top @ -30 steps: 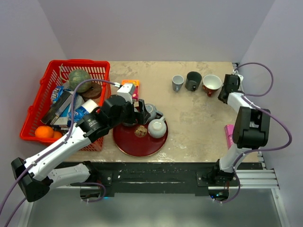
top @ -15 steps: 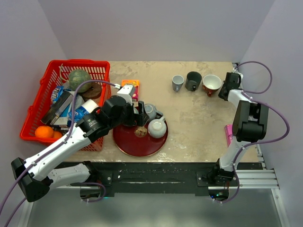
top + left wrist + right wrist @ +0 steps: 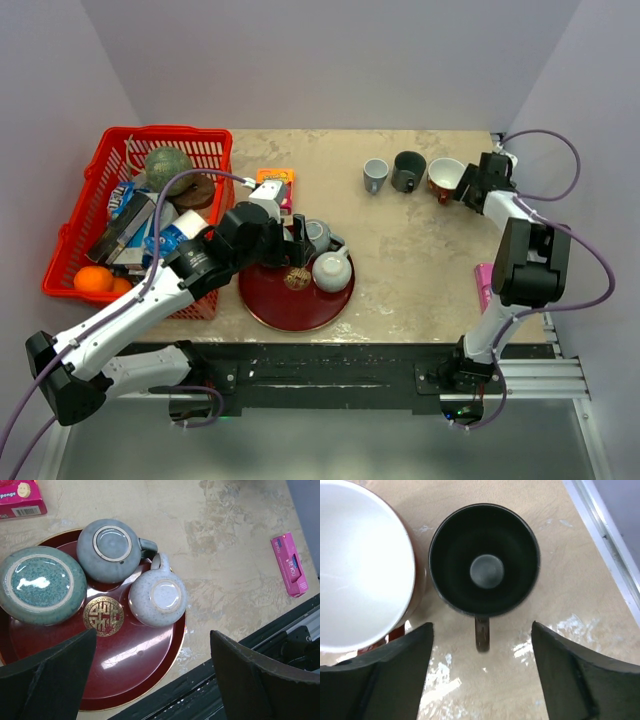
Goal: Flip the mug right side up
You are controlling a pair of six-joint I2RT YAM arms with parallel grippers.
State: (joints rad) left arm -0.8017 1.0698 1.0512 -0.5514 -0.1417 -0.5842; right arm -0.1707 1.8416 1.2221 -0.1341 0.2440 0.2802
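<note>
On the red tray [image 3: 125, 675] two mugs stand upside down: a grey-blue mug [image 3: 107, 550] and a pale speckled mug [image 3: 157, 596], handles touching. My left gripper [image 3: 152, 635] hangs open above the tray, holding nothing. At the back right a dark mug [image 3: 484, 560] stands upright, its handle pointing at my right gripper [image 3: 480, 627]. That gripper is open, its fingers either side of the handle without touching it. Beside it stands an upright red mug with a white inside [image 3: 355, 565]. From above, the right gripper [image 3: 468, 188] is just right of the red mug [image 3: 447, 176].
An upturned green bowl [image 3: 37, 585] also lies on the tray. A small grey mug [image 3: 375, 175] stands left of the dark mug [image 3: 408, 170]. A red basket [image 3: 70, 240] of groceries is at the left, a sponge box [image 3: 275, 180] behind the tray, a pink packet [image 3: 484, 285] at the right edge.
My right gripper was shut beside the red mug and now stands open. The left arm has hardly moved.
</note>
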